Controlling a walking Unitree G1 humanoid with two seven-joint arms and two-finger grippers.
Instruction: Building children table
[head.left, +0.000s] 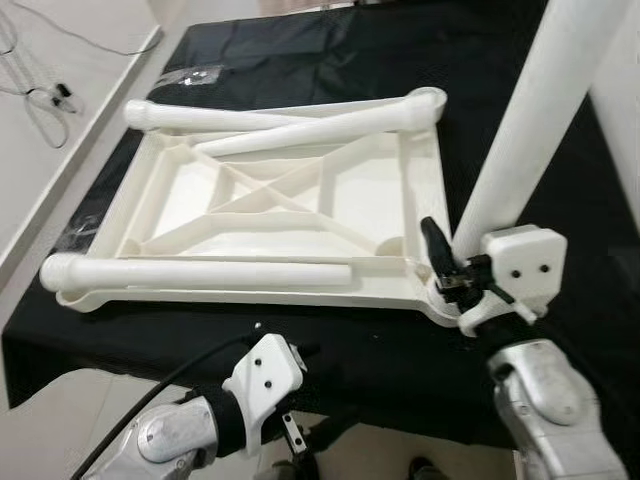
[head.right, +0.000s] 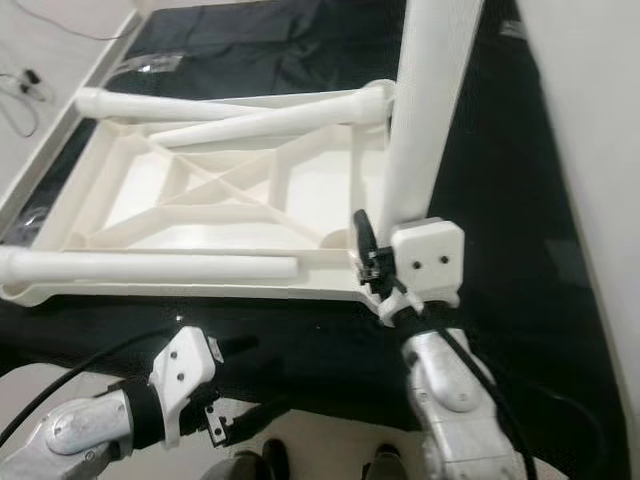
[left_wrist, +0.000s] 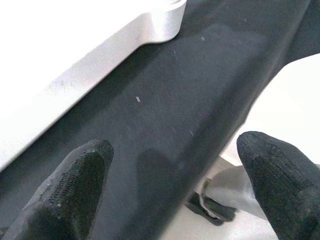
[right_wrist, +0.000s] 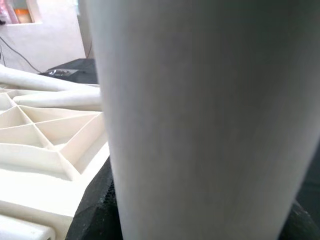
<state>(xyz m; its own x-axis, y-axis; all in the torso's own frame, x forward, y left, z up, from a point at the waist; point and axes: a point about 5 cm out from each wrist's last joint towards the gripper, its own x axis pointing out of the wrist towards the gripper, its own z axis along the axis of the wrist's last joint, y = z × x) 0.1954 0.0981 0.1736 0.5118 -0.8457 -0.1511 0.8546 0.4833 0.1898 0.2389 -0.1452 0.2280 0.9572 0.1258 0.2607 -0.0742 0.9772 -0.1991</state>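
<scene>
The white plastic tabletop (head.left: 270, 200) lies upside down on a black cloth, its ribbed underside facing up. One white leg (head.left: 200, 272) lies along its near edge. Two more legs (head.left: 300, 125) lie crossed at the far edge. A fourth leg (head.left: 540, 110) stands upright at the near right corner socket. My right gripper (head.left: 455, 255) is shut on this leg low down, and the leg (right_wrist: 200, 120) sits between its black fingers (right_wrist: 92, 210). My left gripper (left_wrist: 172, 180) is open, holding nothing, over the cloth's near edge.
The black cloth (head.left: 330, 50) covers a low platform that drops off at the near edge. Pale floor with thin cables (head.left: 45, 95) lies to the left. A clear plastic bag (head.left: 190, 75) rests on the far left of the cloth. A white wall (head.right: 590, 150) stands to the right.
</scene>
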